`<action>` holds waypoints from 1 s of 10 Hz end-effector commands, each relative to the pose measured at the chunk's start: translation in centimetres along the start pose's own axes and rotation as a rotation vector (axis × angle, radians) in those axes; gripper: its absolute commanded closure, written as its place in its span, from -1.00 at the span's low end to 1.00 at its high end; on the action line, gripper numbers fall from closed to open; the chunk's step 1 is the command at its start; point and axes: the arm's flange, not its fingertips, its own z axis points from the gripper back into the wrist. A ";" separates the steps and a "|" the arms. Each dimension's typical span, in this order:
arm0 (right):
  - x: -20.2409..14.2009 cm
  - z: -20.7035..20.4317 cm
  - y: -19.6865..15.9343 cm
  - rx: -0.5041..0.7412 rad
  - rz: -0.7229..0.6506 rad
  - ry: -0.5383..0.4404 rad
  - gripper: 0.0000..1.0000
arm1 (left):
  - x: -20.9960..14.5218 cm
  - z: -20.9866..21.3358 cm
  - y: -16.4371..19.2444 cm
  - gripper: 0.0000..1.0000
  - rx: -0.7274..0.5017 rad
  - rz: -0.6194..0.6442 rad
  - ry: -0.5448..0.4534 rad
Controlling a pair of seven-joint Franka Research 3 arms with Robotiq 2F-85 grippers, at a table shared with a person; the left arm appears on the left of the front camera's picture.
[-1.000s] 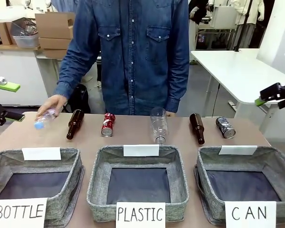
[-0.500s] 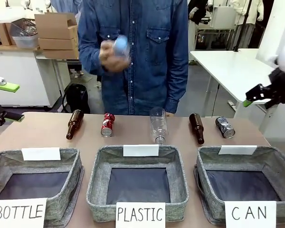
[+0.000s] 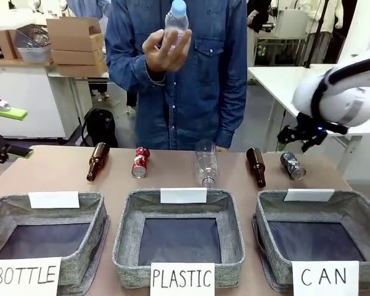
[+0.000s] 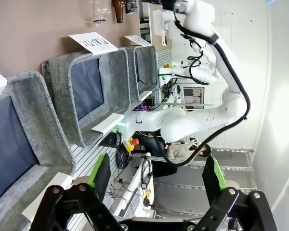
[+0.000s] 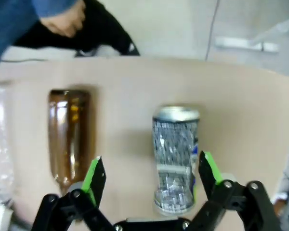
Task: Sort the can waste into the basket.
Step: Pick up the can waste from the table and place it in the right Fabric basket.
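1 red can [image 3: 139, 161] and 1 dark-blue can [image 3: 292, 165] lie sideways.

Brown table [image 3: 49, 177], CAN basket [image 3: 353, 201], two more baskets [image 3: 126, 223], two cans [image 3: 292, 165], three bottles [image 3: 255, 165]

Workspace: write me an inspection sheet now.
surface: brown table, items in a row at its far side.
job's things: blue can and red can lying on the table; CAN basket empty.
clutter: left brown bottle, right brown bottle, clear bottle; BOTTLE basket, PLASTIC basket; person's hand holds up a small bottle.
grippers: right gripper open over the blue can; left gripper open, holding nothing.
cables: black cable along the right arm.
surroundings: cardboard boxes, white table.
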 end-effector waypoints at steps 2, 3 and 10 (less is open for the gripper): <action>2.6 -3.8 -0.6 -0.090 -0.083 0.131 -1.00 | 0.1 -0.1 -0.3 -1.00 -0.024 -0.024 -0.007; 2.4 -3.7 -1.3 -0.101 -0.098 0.126 -1.00 | 0.1 -0.1 -0.3 -1.00 -0.024 -0.024 -0.007; 2.1 -4.5 -1.7 -0.085 -0.101 0.139 -1.00 | 0.1 -0.1 -0.3 -1.00 -0.024 -0.024 -0.007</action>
